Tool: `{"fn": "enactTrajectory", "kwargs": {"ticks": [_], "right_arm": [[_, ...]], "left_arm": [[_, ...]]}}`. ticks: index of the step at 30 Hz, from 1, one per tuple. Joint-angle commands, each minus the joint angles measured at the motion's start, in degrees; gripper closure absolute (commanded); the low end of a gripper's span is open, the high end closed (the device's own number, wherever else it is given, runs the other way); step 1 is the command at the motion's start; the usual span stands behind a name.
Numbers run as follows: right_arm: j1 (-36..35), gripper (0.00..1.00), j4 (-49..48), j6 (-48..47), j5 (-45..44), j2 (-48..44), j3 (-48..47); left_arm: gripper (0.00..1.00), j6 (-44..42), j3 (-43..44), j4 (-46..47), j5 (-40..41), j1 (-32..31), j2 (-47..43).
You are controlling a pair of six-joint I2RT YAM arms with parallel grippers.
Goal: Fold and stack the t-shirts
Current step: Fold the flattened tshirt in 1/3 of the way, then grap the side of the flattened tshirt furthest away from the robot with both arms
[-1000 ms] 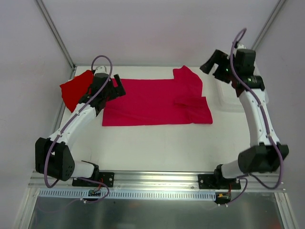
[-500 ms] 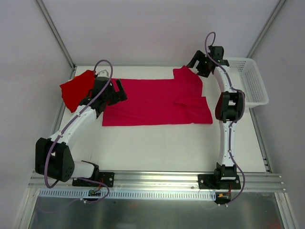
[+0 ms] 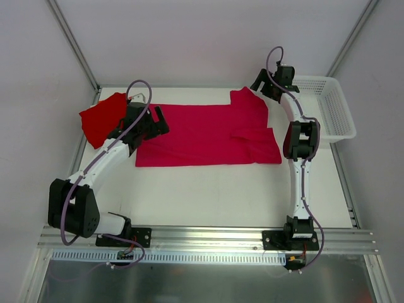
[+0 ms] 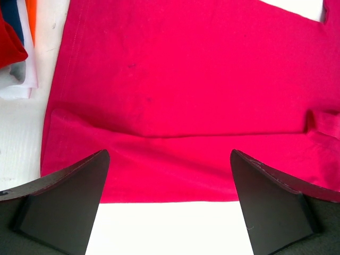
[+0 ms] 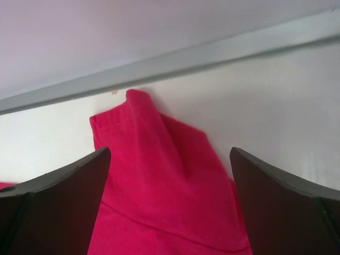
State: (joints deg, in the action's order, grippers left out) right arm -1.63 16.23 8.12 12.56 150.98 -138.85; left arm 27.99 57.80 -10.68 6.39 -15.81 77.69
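Seen from above, the left gripper (image 3: 156, 118) and its wrist cover the far left corner of the magenta-pink t-shirt (image 3: 202, 136) and the right edge of the red t-shirt (image 3: 100, 117). Whether the two cloths touch there cannot be told. The red one also hides whatever lies under it. Only the left wrist view shows slivers of blue cloth (image 4: 16, 18), orange cloth (image 4: 31, 16) and white cloth (image 4: 26, 85) beneath it, all cut off by the picture's edges. The right arm (image 3: 297, 136) crosses the left wall of the white mesh basket (image 3: 331, 110). In the right wrist view the pink sleeve runs out of the picture at the bottom.

The magenta-pink t-shirt lies spread flat across the far half of the table (image 3: 208, 196), its right part folded over. The red one sits at the far left corner. Both claws are spread wide and hold nothing. The left hangs over the pink shirt's left end, and the right gripper (image 3: 257, 84) hangs over its far right sleeve.

A second ago the right arm stood over the basket and hid it. It has since swung left to the sleeve. The left gripper has barely shifted.
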Motion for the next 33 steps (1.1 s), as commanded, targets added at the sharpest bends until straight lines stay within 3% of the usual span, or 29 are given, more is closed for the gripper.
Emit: {"fn": "enactTrajectory", "kwargs": {"ticks": [1,5,23,33], "right_arm": [[0.7,0.01,-7.4,-4.1,-4.7,-3.4,0.4],[1.3,0.01,-7.5,-2.9,-6.0,-0.4,-2.2],[-1.4,0.01,-12.5,18.5,4.8,2.7,4.8],[-2.8,0.01,-12.6,18.6,6.9,-0.2,11.2]], "left_arm": [[0.01,-0.5,-0.4,2.9,0.1,-0.6,1.6],[0.01,-0.5,-0.1,3.6,0.1,-0.6,3.4],[0.01,-0.5,0.6,4.0,-0.4,-0.8,3.7],[0.01,-0.5,-0.9,4.0,-0.3,-0.7,0.4]]}}
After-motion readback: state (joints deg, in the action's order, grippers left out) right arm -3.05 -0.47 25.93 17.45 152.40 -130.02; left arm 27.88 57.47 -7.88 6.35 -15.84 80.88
